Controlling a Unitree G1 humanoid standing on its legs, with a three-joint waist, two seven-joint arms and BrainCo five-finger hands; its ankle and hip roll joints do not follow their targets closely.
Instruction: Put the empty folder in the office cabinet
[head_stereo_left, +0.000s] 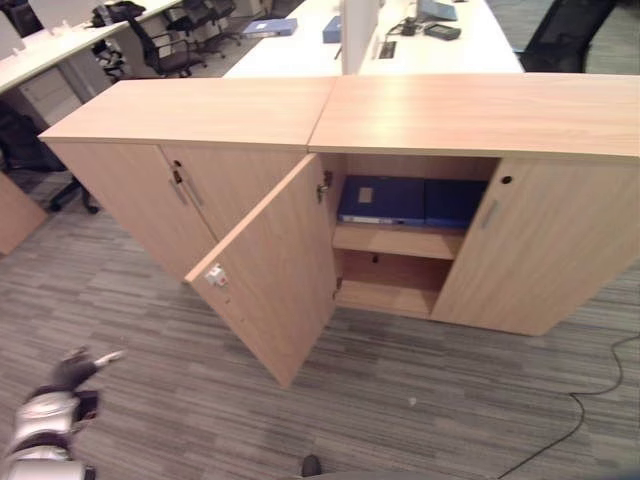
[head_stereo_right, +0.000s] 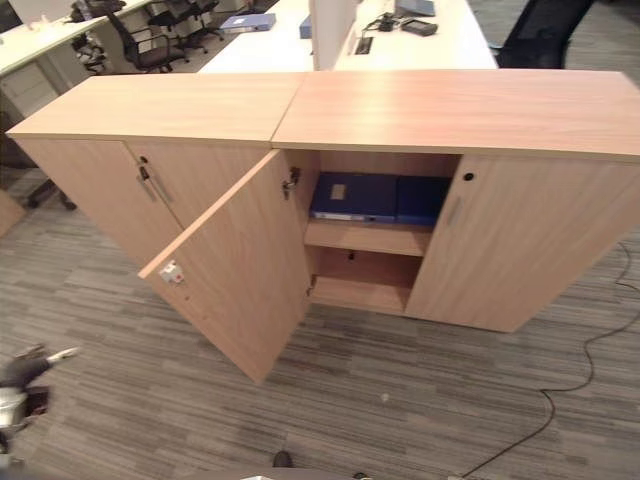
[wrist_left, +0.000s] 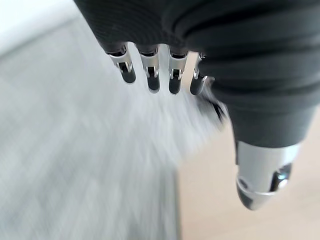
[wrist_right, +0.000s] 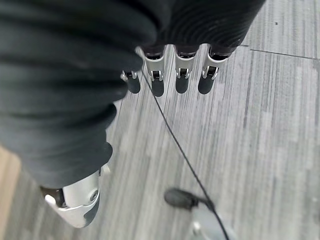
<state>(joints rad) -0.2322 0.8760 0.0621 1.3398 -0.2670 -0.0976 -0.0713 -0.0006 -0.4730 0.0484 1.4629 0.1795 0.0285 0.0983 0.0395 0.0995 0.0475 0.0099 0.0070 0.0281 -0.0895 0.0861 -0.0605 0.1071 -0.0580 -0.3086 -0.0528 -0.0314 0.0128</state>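
From the left eye, the left hand (head_stereo_left: 62, 385) hung low near the gray carpet (head_stereo_left: 450, 400), far from the cabinet (head_stereo_left: 330, 110), with its fingers loose and nothing in them. The cabinet's left door (head_stereo_left: 275, 275) stood swung out toward the robot, its edge sticking into the walkway. The right door (head_stereo_left: 535, 250) was closed. A blue folder (head_stereo_left: 380, 200) lay flat on the upper shelf (head_stereo_left: 395, 240) inside, with a darker blue one (head_stereo_left: 455, 203) just beside it. The lower shelf (head_stereo_left: 385, 295) was bare — lots of room there.

From the right eye, there was wide carpet between the hand and the open door. White desks (head_stereo_right: 430, 45) stood behind the cabinet.

In the left wrist view, the fingers (wrist_left: 152, 75) pointed straight and held nothing, with carpet and a light wood surface past them.

In the right wrist view, the right hand (wrist_right: 75, 150) was also loose — its fingers (wrist_right: 182, 75) straight over the carpet, holding nothing.
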